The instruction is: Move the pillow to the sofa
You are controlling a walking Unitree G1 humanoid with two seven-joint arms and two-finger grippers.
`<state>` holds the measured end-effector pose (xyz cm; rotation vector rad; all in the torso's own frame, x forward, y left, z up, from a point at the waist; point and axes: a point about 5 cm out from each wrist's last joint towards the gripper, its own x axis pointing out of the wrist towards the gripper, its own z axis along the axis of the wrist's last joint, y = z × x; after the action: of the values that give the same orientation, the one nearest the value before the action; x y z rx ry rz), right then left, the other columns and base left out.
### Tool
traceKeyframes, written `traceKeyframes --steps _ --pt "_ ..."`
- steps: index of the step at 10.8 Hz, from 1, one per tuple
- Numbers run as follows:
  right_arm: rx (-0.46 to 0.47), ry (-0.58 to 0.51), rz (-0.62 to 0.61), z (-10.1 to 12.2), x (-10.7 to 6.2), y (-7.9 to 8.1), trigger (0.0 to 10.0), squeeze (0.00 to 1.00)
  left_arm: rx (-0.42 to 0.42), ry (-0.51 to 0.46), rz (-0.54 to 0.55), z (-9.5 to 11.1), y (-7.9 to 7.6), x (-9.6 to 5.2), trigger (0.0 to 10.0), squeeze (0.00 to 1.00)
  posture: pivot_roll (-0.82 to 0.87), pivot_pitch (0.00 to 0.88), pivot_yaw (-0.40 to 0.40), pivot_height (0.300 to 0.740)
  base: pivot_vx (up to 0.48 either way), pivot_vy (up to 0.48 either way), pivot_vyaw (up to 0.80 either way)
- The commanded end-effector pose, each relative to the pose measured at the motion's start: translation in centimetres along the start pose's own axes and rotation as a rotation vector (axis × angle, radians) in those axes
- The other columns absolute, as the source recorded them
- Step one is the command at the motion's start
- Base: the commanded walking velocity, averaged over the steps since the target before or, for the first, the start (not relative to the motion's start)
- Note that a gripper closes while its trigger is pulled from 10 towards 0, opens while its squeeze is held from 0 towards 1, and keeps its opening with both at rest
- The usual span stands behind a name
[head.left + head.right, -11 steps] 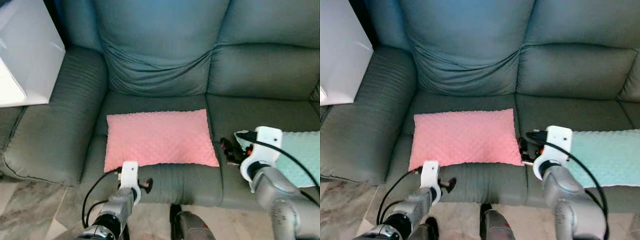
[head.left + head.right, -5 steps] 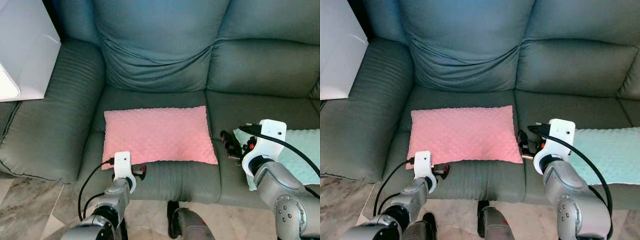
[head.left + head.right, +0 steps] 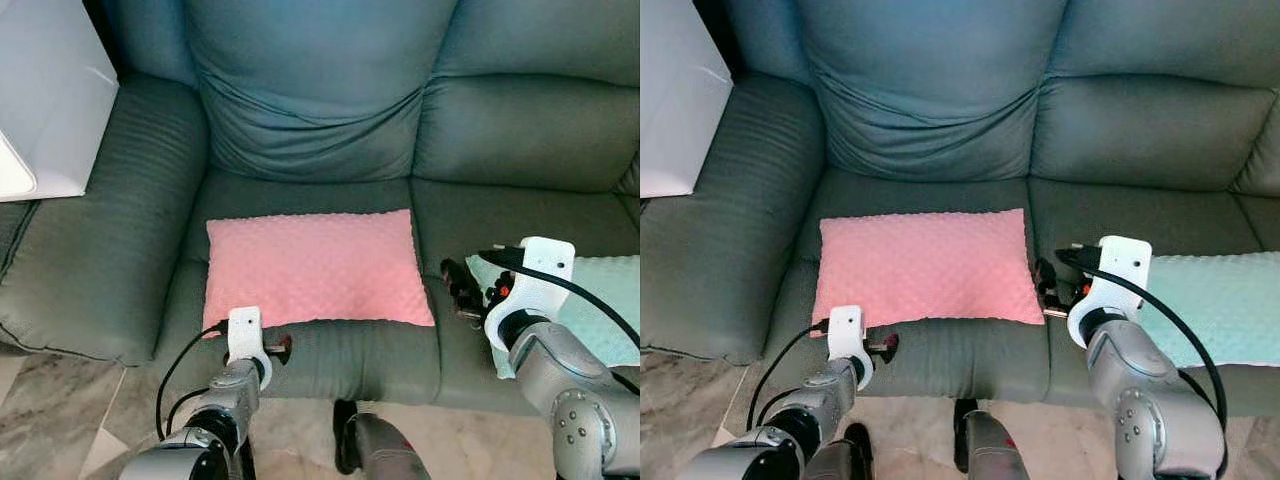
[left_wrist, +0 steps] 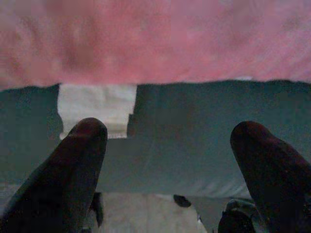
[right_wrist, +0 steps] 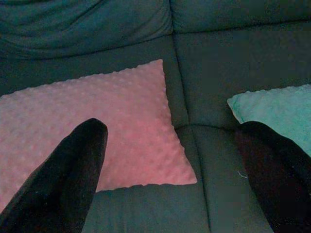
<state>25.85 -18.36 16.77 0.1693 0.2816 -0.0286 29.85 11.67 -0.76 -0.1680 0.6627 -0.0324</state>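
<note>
A pink dimpled pillow (image 3: 315,268) lies flat on the left seat cushion of the dark green sofa (image 3: 320,110). My left gripper (image 3: 280,348) hovers open just off the pillow's front left corner, at the seat's front edge; in the left wrist view its fingers (image 4: 73,174) point at the pillow's edge (image 4: 155,43) and a white label (image 4: 96,108). My right gripper (image 3: 460,292) is open beside the pillow's front right corner, holding nothing. The right wrist view looks over the pillow (image 5: 97,131).
A mint green pillow (image 3: 600,300) lies on the right seat cushion, behind my right wrist. A white box-like object (image 3: 45,90) stands at the sofa's left armrest (image 3: 100,240). Marble floor (image 3: 60,420) runs in front of the sofa.
The camera has shifted slightly, so the scene sits a little higher. Both grippers have barely moved; the pillow lies where it was.
</note>
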Motion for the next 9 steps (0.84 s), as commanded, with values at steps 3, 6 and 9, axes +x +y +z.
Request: traceKeyframes --steps 3,6,9 --pt "0.033 -0.049 0.045 1.0 -0.8 0.3 10.0 0.0 -0.08 -0.053 0.058 1.3 1.7 0.0 10.0 0.0 -0.41 0.386 -0.067 0.74 0.0 0.0 0.0" --pt "0.043 -0.038 0.063 1.2 -0.7 0.4 10.0 0.0 -0.078 -0.003 0.097 1.3 2.4 0.0 10.0 0.0 -0.41 0.402 -0.054 0.74 0.0 0.0 0.0" --pt "0.045 0.276 0.21 -3.1 -3.6 1.6 10.0 0.0 -0.061 0.003 0.09 1.6 1.9 0.2 10.0 0.0 -0.41 0.435 -0.072 0.74 0.0 0.0 0.0"
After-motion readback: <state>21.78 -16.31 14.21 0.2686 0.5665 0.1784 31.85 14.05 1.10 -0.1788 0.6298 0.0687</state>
